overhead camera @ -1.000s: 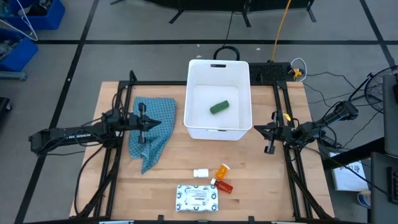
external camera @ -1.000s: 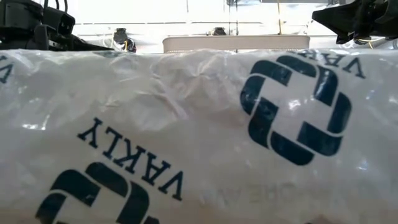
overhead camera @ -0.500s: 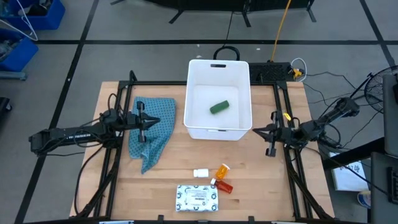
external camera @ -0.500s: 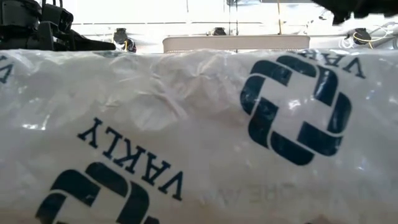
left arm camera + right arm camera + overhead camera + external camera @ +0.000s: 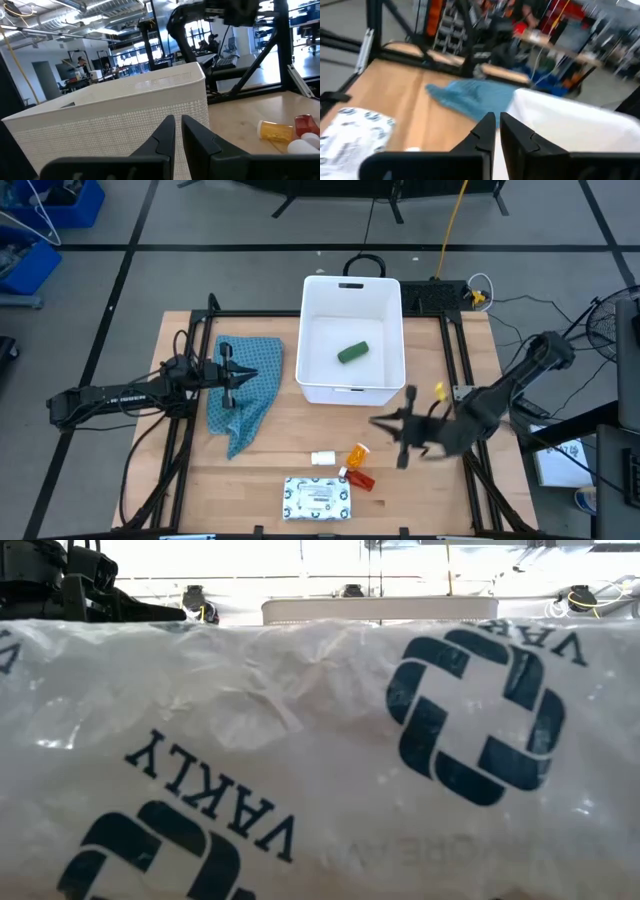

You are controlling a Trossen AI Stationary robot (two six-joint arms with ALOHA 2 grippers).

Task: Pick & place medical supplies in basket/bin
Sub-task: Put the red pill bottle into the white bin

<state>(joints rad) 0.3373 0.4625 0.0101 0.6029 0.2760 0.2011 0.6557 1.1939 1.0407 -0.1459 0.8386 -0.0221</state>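
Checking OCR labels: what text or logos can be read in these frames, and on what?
"VAKLY", seen upside down, plus a dark blue interlocking logo: on the white plastic packet filling the low view.
Print on the flat white dotted packet in the high view: too small to read.
Nothing else is readable.

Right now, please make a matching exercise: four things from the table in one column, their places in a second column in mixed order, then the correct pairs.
Things:
1. green oblong piece
2. flat white dotted packet
3. blue patterned cloth
4. right gripper

Places:
A. under the left gripper
B. inside the white tub
C. above the table, near the orange pill bottle
D. at the table's near edge

Pairs: 1-B, 2-D, 3-A, 4-C
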